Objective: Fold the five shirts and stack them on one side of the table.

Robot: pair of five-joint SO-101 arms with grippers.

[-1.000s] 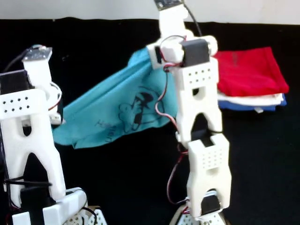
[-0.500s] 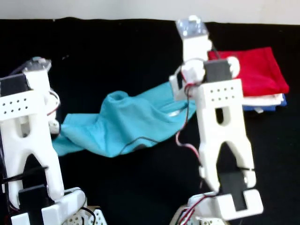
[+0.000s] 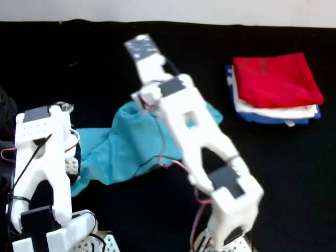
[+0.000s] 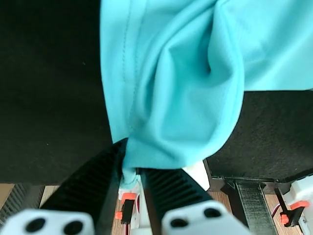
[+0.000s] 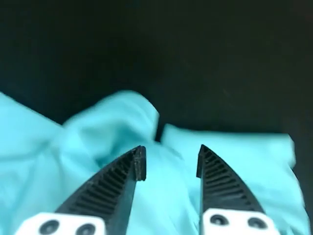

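Observation:
A teal shirt point(image 3: 131, 144) lies crumpled on the black table, left of the middle. My left gripper point(image 4: 131, 164) is shut on a bunched edge of the teal shirt point(image 4: 176, 83) near the table's front left, and the left arm point(image 3: 42, 157) stands over that end. My right gripper point(image 5: 170, 161) is open just above the teal shirt point(image 5: 98, 142), with nothing between its fingers. The right arm point(image 3: 184, 121) leans across the shirt's far side. A stack of folded shirts point(image 3: 275, 86), red on white on blue, rests at the back right.
The black table cloth point(image 3: 283, 173) is bare on the right front and along the back left. The table's front edge and wooden floor point(image 4: 274, 215) lie right behind the left gripper. A pale wall point(image 3: 210, 10) borders the far edge.
The right gripper has let go of the teal shirt, which dropped from spread in the air to a heap on the table. The right arm swung left; the left arm lowered.

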